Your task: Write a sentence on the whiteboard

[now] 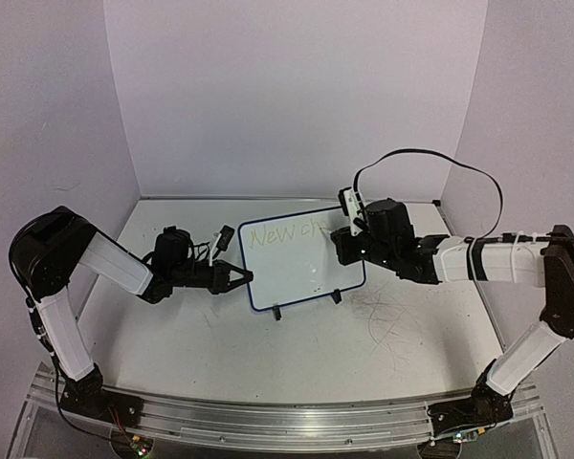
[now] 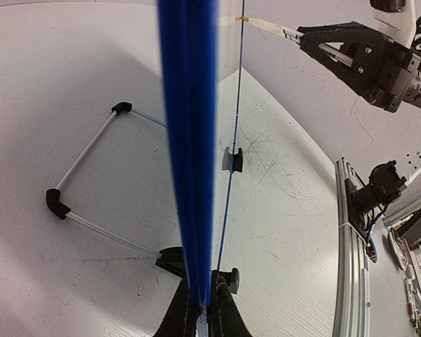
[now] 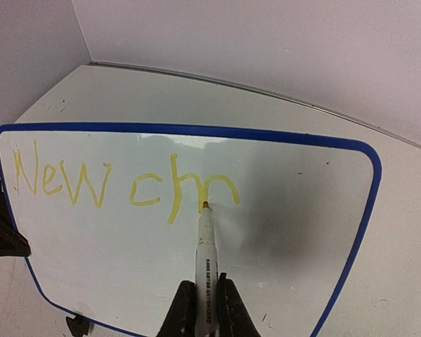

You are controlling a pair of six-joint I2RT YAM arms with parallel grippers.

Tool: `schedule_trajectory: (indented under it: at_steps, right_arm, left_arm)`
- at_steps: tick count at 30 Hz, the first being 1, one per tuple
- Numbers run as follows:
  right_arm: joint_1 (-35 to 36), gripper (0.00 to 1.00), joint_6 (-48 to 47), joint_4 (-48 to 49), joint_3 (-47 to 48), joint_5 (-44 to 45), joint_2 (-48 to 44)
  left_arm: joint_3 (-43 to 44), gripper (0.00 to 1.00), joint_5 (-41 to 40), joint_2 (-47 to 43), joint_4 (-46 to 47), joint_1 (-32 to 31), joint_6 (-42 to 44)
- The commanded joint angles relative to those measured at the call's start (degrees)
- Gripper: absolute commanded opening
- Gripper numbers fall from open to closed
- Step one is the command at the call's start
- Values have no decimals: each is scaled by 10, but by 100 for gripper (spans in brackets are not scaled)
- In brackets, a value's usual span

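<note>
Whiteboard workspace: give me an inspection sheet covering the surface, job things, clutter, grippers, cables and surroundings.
Surface: white table, scuffed, with grey scribbles towards the front right.
Job's things: whiteboard stands on two black feet. The yellow lettering reads "New ch" plus an unfinished stroke.
Clutter: nothing seen.
Grippers: left gripper is shut on the whiteboard's blue edge. Right gripper is shut on a marker, whose tip is on the board at the last stroke.
Cables: black cable loops above the right arm, clear of the board.
Surroundings: pale walls on three sides, metal rail along the near edge.
</note>
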Motion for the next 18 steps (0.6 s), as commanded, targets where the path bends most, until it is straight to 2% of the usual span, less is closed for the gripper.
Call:
schedule_trajectory:
  at_steps: [1, 18]
  right_arm:
    - [1, 0, 6, -12, -12, 8, -15]
    - [0, 0, 6, -23, -2, 53, -15]
  left_arm:
    - [13, 0, -35, -8, -24, -1, 18]
    - [11, 0, -37, -10, -26, -1, 18]
